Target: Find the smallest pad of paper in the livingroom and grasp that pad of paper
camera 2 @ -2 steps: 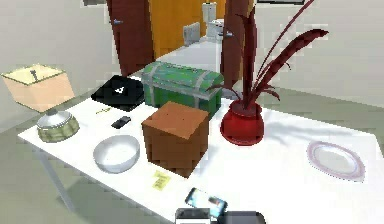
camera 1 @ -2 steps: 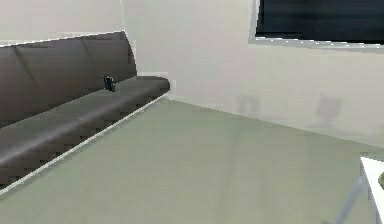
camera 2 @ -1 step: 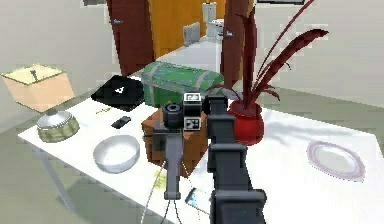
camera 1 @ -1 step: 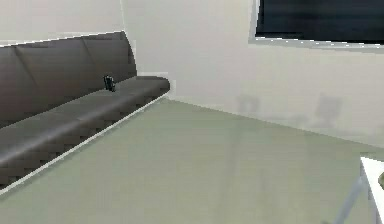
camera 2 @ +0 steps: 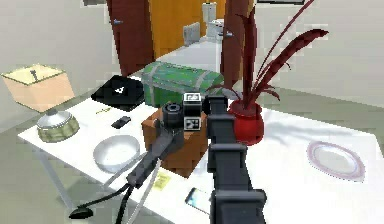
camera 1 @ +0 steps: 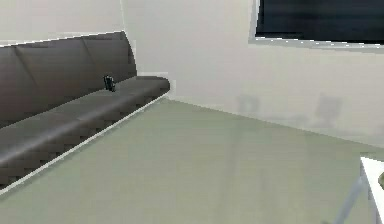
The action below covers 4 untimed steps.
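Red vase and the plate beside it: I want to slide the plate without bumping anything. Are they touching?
Apart. The arm side view shows bare white tabletop between the red vase and the plate.

You're in a home's living room: a long dark sofa (camera 1: pixel 70 95), a window (camera 1: pixel 320 20), a white table (camera 2: pixel 287 150) with a lamp (camera 2: pixel 38 88) and potted plant (camera 2: pixel 246 122).
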### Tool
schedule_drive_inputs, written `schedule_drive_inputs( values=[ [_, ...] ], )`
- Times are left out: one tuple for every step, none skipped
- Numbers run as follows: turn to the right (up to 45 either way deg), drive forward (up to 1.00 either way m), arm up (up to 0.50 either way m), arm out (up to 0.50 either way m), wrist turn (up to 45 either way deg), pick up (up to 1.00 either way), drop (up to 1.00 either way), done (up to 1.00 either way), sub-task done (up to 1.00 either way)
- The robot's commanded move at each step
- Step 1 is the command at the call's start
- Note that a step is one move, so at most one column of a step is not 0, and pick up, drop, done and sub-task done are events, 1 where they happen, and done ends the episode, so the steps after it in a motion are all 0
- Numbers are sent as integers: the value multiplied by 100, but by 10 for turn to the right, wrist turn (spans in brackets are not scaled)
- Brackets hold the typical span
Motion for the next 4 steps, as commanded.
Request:
schedule_drive_inputs(
  values=[
    [0,0,0,0,450,0,0,0,0],
    [0,0,0,0,450,0,0,0,0],
    [0,0,0,0,180,0,0,0,0],
    [0,0,-30,0,0,0,0,0,0]
  ],
)
